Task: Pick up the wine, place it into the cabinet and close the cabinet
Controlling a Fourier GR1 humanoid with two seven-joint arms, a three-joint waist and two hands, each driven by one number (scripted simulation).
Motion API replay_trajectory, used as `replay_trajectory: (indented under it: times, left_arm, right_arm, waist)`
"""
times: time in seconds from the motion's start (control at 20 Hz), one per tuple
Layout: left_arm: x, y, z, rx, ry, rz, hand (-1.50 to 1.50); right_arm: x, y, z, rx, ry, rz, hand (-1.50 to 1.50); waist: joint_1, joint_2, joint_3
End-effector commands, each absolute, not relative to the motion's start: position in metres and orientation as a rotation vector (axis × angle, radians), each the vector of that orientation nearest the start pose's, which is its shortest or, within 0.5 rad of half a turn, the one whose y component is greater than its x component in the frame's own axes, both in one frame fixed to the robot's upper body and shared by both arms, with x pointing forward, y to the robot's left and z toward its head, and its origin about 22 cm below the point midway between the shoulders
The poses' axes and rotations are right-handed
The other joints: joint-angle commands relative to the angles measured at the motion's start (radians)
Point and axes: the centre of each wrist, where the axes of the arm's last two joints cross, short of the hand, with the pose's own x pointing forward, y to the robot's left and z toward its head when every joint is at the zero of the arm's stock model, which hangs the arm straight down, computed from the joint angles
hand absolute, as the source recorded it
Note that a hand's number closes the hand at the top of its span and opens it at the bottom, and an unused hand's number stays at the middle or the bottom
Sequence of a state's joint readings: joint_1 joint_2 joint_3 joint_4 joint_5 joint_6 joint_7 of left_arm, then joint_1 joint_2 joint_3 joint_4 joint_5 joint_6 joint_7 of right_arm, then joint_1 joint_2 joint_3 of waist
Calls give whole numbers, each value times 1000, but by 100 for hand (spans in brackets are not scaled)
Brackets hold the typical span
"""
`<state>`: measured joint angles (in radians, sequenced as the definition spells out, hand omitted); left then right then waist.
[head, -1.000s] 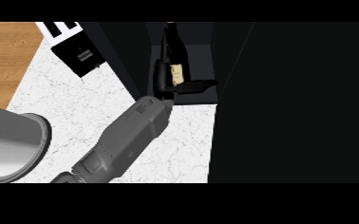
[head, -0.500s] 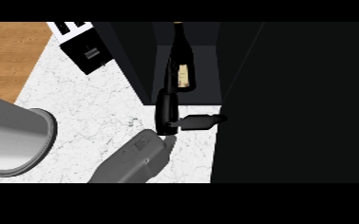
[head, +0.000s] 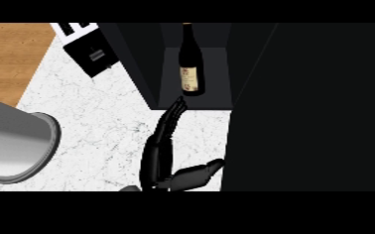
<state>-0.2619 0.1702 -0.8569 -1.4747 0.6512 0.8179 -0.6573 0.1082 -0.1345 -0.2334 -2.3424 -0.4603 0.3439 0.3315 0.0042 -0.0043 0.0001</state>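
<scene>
The wine (head: pixel 190 62) lies inside the cabinet (head: pixel 147 69), in the upper centre of the frame. Its neck points toward the top edge and its base toward the lower edge. A pale label is visible on the lower part of the bottle. The bottle rests on the dark cabinet floor between the two dark side walls and touches neither wall.

One hand (head: pixel 162 151) shows in the lower centre of the frame, over the white marble worktop (head: pixel 95 124). Its fingers (head: pixel 174 113) are straight and pressed together, pointing up toward the cabinet opening. The fingertips end just below the base of the bottle, near the front edge of the cabinet floor, and are apart from the bottle. The thumb (head: pixel 198 173) stands out to the right, away from the fingers. The hand holds nothing. Which arm it belongs to cannot be told from this view; the forearm is cut off at the lower edge.

A large dark panel (head: pixel 300 109) fills the right side of the frame; the thumb tip lies at its left edge.

A grey rounded object (head: pixel 22 144) sits at the left edge of the frame on the worktop. A dark box (head: pixel 92 54) with a small grey slot lies in the upper left, beside the cabinet's left wall. A wooden surface (head: pixel 22 54) occupies the upper left corner.
</scene>
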Motion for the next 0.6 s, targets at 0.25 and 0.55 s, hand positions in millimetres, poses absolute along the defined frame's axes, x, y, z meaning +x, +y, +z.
replay_trajectory:
  times: [0.25,0.55]
  left_arm:
    - [146,128,8,-157,-1850,104,150]
    - [147,173,16,-140,-1868,18,150]
  right_arm:
    - [140,-292,167,243,-1896,380,-150]
    - [143,-308,165,323,-1836,701,150]
  waist:
    - [0,1,0]
    - [-4,1,1]
